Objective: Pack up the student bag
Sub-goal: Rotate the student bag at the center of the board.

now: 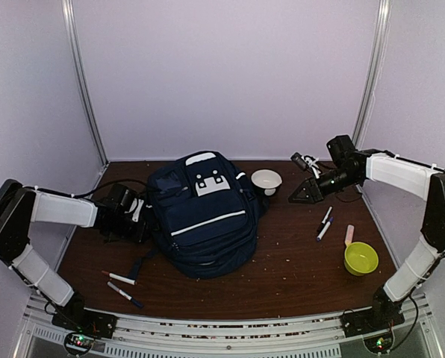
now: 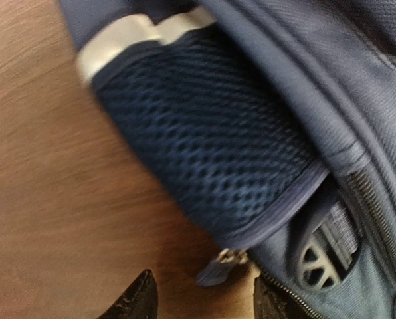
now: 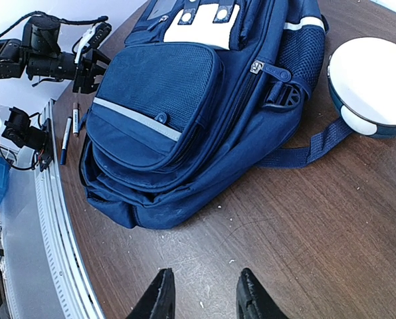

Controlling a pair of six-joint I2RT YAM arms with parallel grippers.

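Observation:
The navy student bag (image 1: pixel 204 216) lies flat mid-table, its white stripe and white patches facing up. My left gripper (image 1: pixel 138 216) is open at the bag's left side. In the left wrist view its open gripper (image 2: pixel 204 299) straddles a small blue zipper pull (image 2: pixel 218 269) below the mesh side pocket (image 2: pixel 211 133), not touching it. My right gripper (image 1: pixel 297 195) is open and empty above the table to the right of the bag. In the right wrist view the right gripper (image 3: pixel 201 299) hovers over bare wood short of the bag (image 3: pixel 185 113).
A white bowl (image 1: pixel 266 179) sits by the bag's top right corner. Two markers (image 1: pixel 325 222), a pink-tipped item (image 1: pixel 349 235) and a yellow-green bowl (image 1: pixel 361 258) lie on the right. Two more markers (image 1: pixel 123 286) lie front left.

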